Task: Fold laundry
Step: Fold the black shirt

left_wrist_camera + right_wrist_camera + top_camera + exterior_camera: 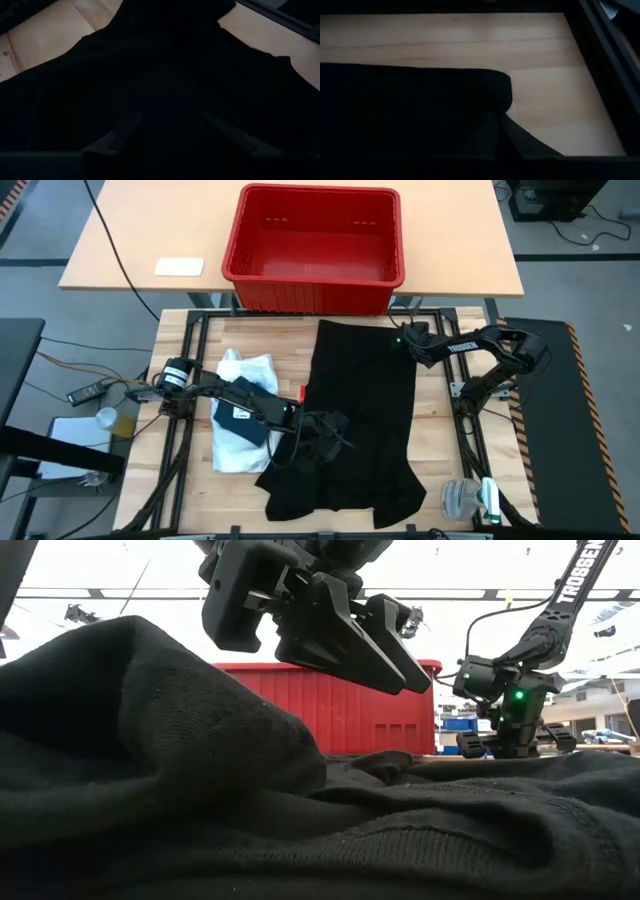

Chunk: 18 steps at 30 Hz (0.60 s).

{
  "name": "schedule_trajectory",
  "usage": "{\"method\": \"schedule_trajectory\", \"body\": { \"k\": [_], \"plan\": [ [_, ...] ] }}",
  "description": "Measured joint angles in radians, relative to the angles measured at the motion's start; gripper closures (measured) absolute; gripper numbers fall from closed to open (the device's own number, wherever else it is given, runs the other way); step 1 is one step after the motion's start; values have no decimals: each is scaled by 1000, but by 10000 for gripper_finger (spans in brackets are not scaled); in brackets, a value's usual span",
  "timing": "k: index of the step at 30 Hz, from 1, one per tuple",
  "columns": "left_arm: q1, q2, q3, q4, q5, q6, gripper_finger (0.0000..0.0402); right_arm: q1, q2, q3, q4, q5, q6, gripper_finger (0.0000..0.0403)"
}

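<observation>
High view: I see the large black garment (355,415) spread flat down the middle of the bench (185,340), its sleeves toward the near edge. A white shirt (245,370) lies crumpled just beside it on the left, partly under the left arm. The left pincer (325,435) hangs over the garment's lower left part. The right pincer (405,338) sits at the garment's far right corner, close to the red crate (315,240) that stands on the second table beyond.

Low view: black cloth (300,810) fills the foreground in soft folds. The left pincer (385,655) hovers above it with its jaws spread, clear of the fabric. Farther back, the right pincer (505,745) is down at the cloth's edge before the red crate (350,705).

Left wrist view: mostly black garment (165,75) below, bench wood at the corners; fingers (117,140) set apart, nothing between them.

Right wrist view: a rounded corner of the garment (420,100) on bare wood; the right pincer is pinched closed at that corner.
</observation>
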Motion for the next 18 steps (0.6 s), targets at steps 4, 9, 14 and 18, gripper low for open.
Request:
{"method": "schedule_trajectory", "body": {
  "k": [4,9,14,18],
  "plan": [
    [0,0,0,3,-6,0,207,18,-3,-2,2,28,-23,393],
    [5,-4,0,-2,-16,5,207,68,-88,-8,-18,-4,-42,398],
    [18,-15,0,24,-16,2,207,145,-218,-7,5,73,-43,399],
    [23,-15,0,49,-16,-1,207,178,-295,-6,60,68,-51,400]
  ]
}}
